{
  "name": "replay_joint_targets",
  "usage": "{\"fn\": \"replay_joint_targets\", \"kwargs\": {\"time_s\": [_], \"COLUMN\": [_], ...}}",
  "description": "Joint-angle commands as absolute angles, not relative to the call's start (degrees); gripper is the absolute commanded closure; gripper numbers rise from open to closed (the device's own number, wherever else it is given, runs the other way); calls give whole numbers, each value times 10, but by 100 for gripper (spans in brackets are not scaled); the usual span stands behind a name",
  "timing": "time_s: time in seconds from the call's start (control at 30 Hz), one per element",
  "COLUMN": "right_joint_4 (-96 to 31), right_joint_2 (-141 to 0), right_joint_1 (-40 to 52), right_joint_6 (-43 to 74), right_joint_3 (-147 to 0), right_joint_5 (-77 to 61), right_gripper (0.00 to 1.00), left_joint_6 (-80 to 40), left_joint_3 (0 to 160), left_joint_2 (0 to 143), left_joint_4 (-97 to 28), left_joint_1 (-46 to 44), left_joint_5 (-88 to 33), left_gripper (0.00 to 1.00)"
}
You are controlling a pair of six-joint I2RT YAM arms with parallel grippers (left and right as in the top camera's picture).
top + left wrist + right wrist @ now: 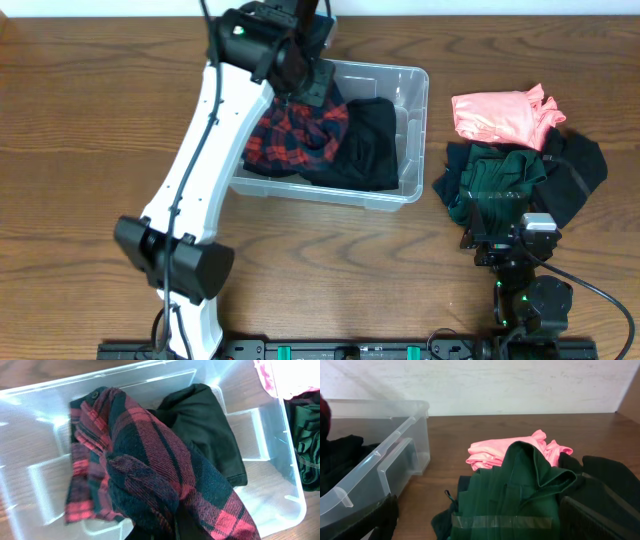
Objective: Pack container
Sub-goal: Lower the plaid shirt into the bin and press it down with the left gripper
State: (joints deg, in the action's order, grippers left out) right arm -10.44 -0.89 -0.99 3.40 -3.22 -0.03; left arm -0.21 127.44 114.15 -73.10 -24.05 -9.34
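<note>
- Container (pixel 412 100) sits mid-table with a black garment (pixel 375 150) inside; your left gripper (pixel 300 85) pinches the plaid shirt (pixel 300 130) over it
- Pink top (pixel 500 115) and green garment (pixel 495 175) lie unpacked beside it; your right gripper (pixel 505 240) gapes above the green one

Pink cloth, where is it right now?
In the overhead view the pink cloth lies on the table to the right of the container, just behind the dark green garment.
</note>
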Motion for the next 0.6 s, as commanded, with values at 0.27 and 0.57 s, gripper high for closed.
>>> {"fn": "replay_joint_targets", "kwargs": {"time_s": [0.27,0.57], "right_joint_4": [-105,-105], "right_joint_2": [-7,-7], "right_joint_1": [-14,-14], "right_joint_6": [36,36], "right_joint_3": [-30,-30], "right_joint_5": [4,4], "right_gripper": [1,1], "left_joint_6": [-7,-7], "left_joint_3": [1286,1285], "left_joint_2": [1217,1256], "left_joint_4": [-690,-665], "left_joint_1": [-278,-302], "left_joint_5": [-116,-116], "left_gripper": [94,94]}}
